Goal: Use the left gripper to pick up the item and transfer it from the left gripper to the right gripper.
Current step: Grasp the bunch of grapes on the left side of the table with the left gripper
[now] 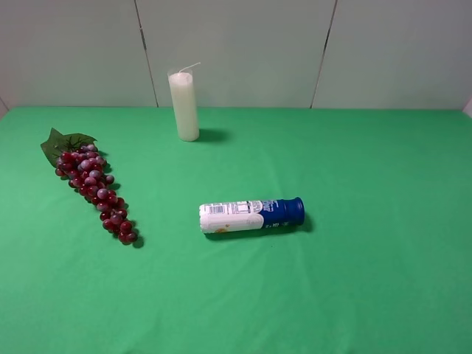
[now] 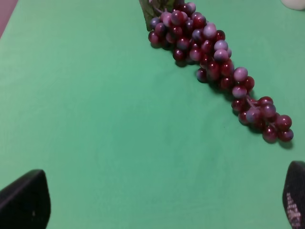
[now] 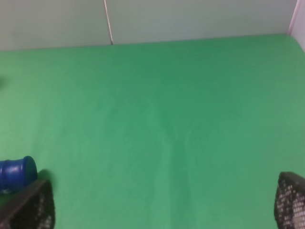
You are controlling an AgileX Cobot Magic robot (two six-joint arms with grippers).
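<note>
The item, a long bunch of dark red-purple grapes with green leaves at its far end, lies on the green table at the left. In the left wrist view the grapes lie ahead of my left gripper, whose two black fingertips stand wide apart with nothing between them. My right gripper is also open and empty over bare green cloth; the grapes are out of its view. Neither gripper shows in the exterior high view.
A white candle stands upright at the back. A white-and-blue bottle lies on its side mid-table; its blue cap shows beside my right gripper's one fingertip. Grey panel walls close the table's far edge.
</note>
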